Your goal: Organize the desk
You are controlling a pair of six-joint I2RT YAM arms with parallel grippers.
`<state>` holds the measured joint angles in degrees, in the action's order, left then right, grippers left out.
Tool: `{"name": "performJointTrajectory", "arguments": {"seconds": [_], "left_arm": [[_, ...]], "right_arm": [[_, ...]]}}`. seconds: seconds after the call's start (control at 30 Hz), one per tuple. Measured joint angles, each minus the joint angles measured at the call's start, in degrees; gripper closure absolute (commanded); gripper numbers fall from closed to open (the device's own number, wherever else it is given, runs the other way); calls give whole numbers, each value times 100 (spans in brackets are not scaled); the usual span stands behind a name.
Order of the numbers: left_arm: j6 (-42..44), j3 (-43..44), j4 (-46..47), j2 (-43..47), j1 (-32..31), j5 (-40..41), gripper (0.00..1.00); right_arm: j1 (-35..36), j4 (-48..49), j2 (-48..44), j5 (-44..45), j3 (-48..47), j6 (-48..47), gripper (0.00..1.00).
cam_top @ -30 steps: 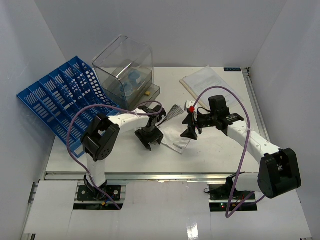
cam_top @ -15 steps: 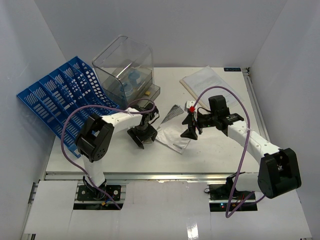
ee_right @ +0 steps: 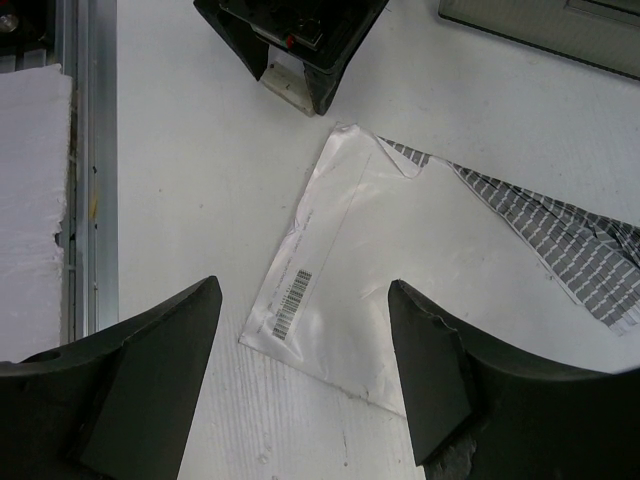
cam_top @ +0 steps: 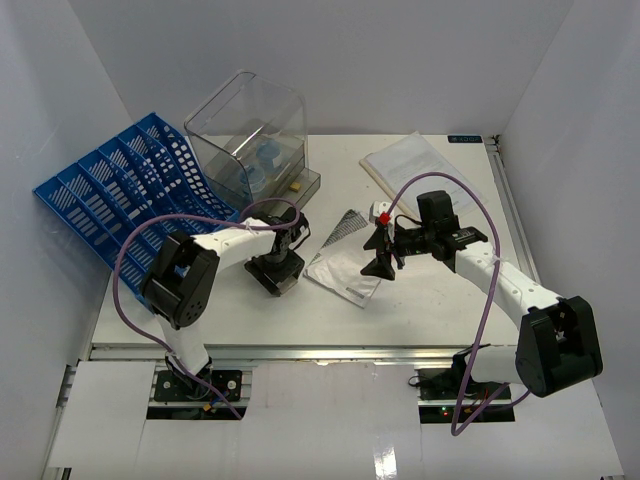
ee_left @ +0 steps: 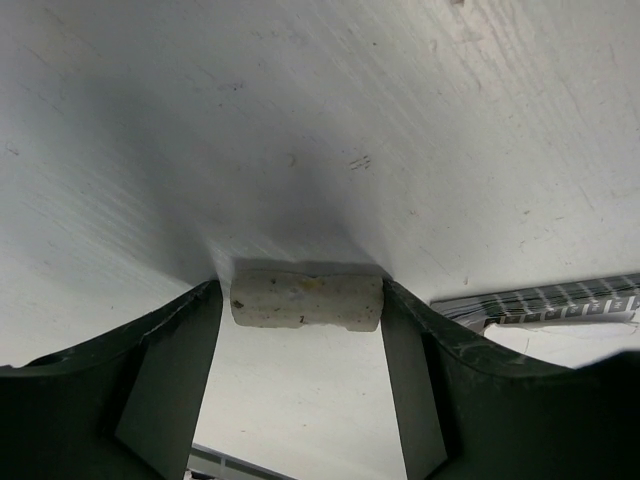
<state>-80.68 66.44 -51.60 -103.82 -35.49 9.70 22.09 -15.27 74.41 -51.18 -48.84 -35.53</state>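
Left gripper (cam_top: 276, 272) is closing on a pale stub (ee_left: 307, 300), and what a tidy line-up: the little cylinder sits in the gap, one end facing each finger, its long axis running straight across from pad to pad, low over the desk (cam_top: 400, 310). That sits just left of the mailer (cam_top: 338, 272), whose striped edge peeks into the left wrist view. Over to the right gripper (ee_right: 305, 288): fingers spread wide, nothing in them, hanging right above the mailer. The mailer lies flat on the white desk, which stretches out beneath it on every side. Its edges run at a slant to the line between the fingers, so I'd say a straight drop would meet it skewed, and a thin flat sheet like that looks hard to pinch off the surface. Beyond the mailer, up and to its left, stands the bin (cam_top: 250, 125), with the rack (cam_top: 120, 195) further left again. Of the two arms, the left is clearly the nearer to both, so the stub looks like its job, while the mailer belongs to the right. A booklet (cam_top: 420, 165) waits beyond the mailer on its far right.
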Motion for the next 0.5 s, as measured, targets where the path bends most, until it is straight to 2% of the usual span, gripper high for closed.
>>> {"name": "performJointTrajectory", "arguments": {"seconds": [0.17, 0.23, 0.27, 0.4, 0.5], "left_arm": [[-91, 8, -16, -5, 19, 9, 28], [-62, 37, -27, -29, 21, 13, 33], [-24, 49, -24, -38, 23, 15, 37], [201, 57, 34, -48, 34, 13, 66], [502, 16, 127, -11, 40, -28, 80]], "right_arm": [[0, 0, 0, 0, 0, 2, 26], [0, 0, 0, 0, 0, 3, 26], [-1, 0, 0, 0, 0, 4, 26], [-2, 0, 0, 2, 0, 4, 26], [-3, 1, 0, 1, 0, 6, 26]]}}
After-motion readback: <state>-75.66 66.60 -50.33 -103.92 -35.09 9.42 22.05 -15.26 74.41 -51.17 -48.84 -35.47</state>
